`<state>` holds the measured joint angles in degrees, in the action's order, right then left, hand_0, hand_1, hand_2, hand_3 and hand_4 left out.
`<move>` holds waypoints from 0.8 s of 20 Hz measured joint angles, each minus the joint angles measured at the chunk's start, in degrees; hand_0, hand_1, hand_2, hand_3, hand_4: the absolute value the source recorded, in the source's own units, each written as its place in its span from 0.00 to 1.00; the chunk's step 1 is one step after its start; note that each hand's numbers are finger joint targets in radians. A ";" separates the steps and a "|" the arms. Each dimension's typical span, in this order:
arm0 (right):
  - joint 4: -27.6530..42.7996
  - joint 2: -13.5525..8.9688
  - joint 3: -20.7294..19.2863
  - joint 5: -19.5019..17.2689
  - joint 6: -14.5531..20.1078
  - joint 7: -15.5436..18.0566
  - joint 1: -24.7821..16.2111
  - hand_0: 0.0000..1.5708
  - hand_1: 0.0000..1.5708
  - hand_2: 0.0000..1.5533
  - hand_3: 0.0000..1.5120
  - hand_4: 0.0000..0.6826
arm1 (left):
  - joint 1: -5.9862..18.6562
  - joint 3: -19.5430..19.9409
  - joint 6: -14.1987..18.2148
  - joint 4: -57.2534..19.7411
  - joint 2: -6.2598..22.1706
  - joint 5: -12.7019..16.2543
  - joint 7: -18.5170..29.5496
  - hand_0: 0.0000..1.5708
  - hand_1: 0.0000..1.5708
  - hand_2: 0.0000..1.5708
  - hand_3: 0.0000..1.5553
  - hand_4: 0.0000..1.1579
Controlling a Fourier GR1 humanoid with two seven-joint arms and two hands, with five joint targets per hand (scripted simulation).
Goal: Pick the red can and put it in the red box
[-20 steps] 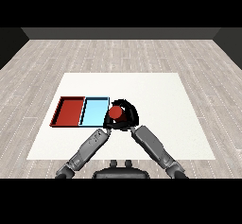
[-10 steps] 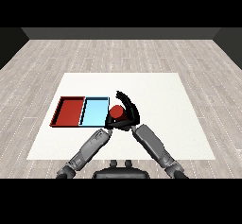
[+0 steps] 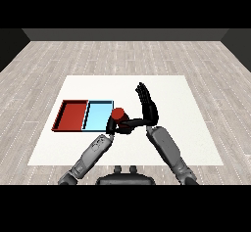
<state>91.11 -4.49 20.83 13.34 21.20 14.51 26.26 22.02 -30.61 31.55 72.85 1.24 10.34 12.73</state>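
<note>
— Where is the small red cylindrical can (image 3: 117, 114)?

— In the left hand, above the white table (image 3: 196, 128), just beside the right edge of the shallow light blue tray (image 3: 98, 116), near that tray's front right corner. It is outside both trays.

— And the shallow red tray (image 3: 72, 115)?

— It lies against the blue tray's left edge, toward the table's left side, with nothing visible in it.

— Is a hand holding the can?

— The black left hand (image 3: 112, 126) sits right against the can's front, fingers curled; it holds the can's lower part.

— What about the other hand?

— The black right hand (image 3: 147, 107) is released: its fingers stretch straight up toward the table's far edge, just right of the can, with the thumb reaching left toward the left hand.
</note>
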 measured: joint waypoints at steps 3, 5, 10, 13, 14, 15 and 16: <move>5.78 -2.22 -2.75 -0.44 0.64 -1.82 -1.15 0.00 0.00 0.00 0.00 0.00 | -1.36 1.15 -0.54 0.45 0.48 -0.19 0.16 1.00 1.00 0.99 0.93 0.96; 8.41 -2.68 -4.04 -0.72 0.46 -2.48 -2.55 0.00 0.00 0.00 0.00 0.00 | -2.41 1.67 -0.78 1.64 0.76 -1.18 0.03 1.00 1.00 1.00 0.94 0.98; 12.66 -5.05 -8.84 1.19 -1.48 -2.66 -8.39 0.00 0.00 0.00 0.00 0.00 | -2.40 4.84 -2.39 4.58 3.75 -2.37 -1.81 1.00 1.00 1.00 0.94 0.97; 11.88 -6.13 -11.78 2.90 -3.82 -0.29 -12.28 0.00 0.00 0.00 0.00 0.00 | -2.50 6.81 -2.74 8.14 6.78 -3.24 -4.21 1.00 1.00 1.00 0.94 0.96; 11.32 -6.46 -12.61 3.31 -4.66 0.50 -13.28 0.00 0.00 0.00 0.00 0.00 | -3.04 7.52 -3.11 9.28 8.05 -3.49 -4.57 1.00 1.00 0.99 0.94 0.96; 10.31 -6.97 -13.92 4.09 -5.62 1.02 -13.80 0.00 0.00 0.00 0.00 0.00 | -2.70 8.29 -3.26 10.35 9.18 -3.79 -5.91 1.00 1.00 0.99 0.94 0.96; 9.61 -7.36 -14.57 4.20 -6.36 1.66 -14.76 0.00 0.00 0.00 0.00 0.00 | -3.00 8.73 -3.26 10.75 10.07 -4.45 -6.37 1.00 1.00 0.99 0.93 0.96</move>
<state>100.72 -11.85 6.26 17.54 14.84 16.17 11.50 19.01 -21.88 28.29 83.60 11.32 5.89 6.36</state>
